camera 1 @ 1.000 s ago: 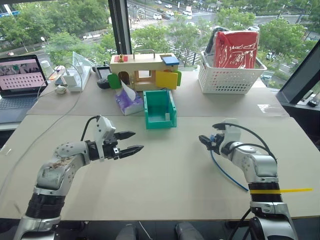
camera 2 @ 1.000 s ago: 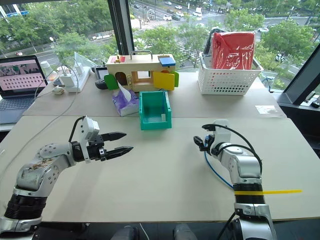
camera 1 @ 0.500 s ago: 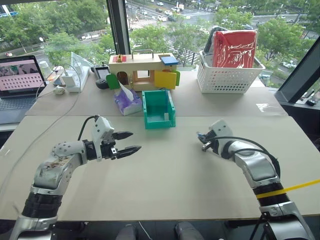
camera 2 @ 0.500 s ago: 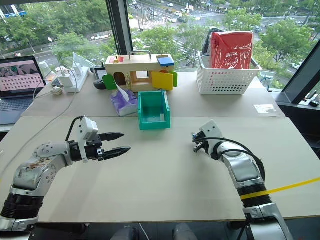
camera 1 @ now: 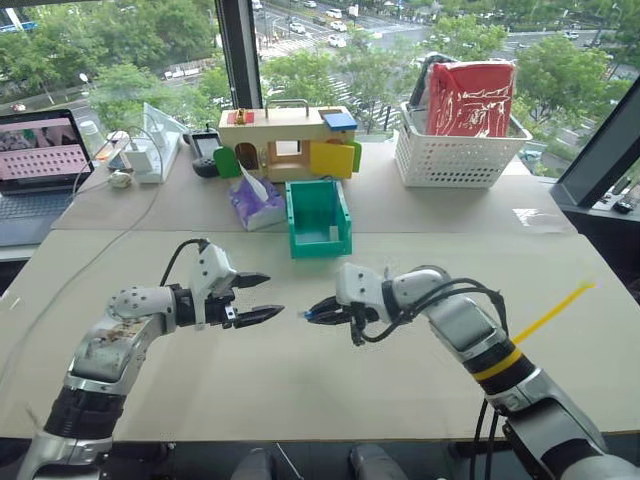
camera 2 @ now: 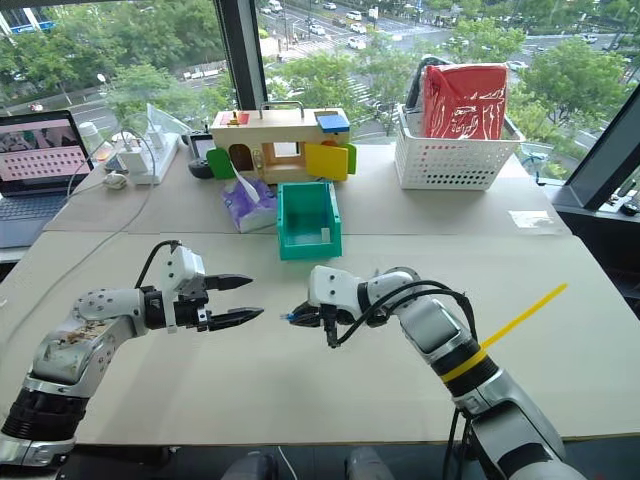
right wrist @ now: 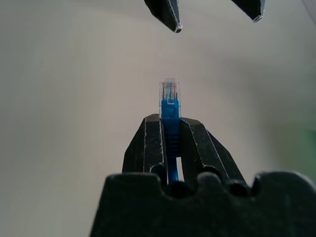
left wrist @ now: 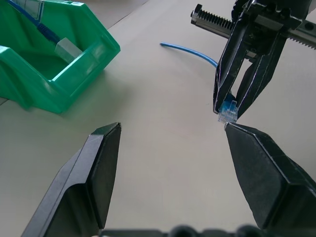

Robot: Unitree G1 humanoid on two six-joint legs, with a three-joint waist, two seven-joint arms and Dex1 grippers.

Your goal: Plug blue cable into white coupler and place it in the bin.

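Observation:
My right gripper (camera 1: pixel 312 313) points left, shut on the blue cable just behind its clear plug (right wrist: pixel 169 96). The rest of the blue cable (left wrist: pixel 190 49) trails onto the table behind it. My left gripper (camera 1: pixel 272 298) faces it, open and holding nothing. The plug (left wrist: pixel 228 111) hangs just off one left fingertip (left wrist: pixel 237 133), a small gap apart. The green bin (camera 1: pixel 320 248) stands behind both grippers. Inside it lies a small whitish block (camera 1: pixel 333 233); I cannot tell if it is the white coupler. A second blue cord (left wrist: pixel 24 12) shows in the bin.
A wooden toy house (camera 1: pixel 285 140) stands behind the bin, and a purple tissue pack (camera 1: pixel 255 205) beside the bin, at its left. A white lattice basket (camera 1: pixel 455 160) holding a red bag sits at the back right, a laptop (camera 1: pixel 35 160) at the far left. A yellow strip (camera 1: pixel 550 310) sticks out from my right forearm.
My right arm has swung left across the table and turned to point at the left gripper, carrying the blue cable's plug with it. The left gripper has barely moved.

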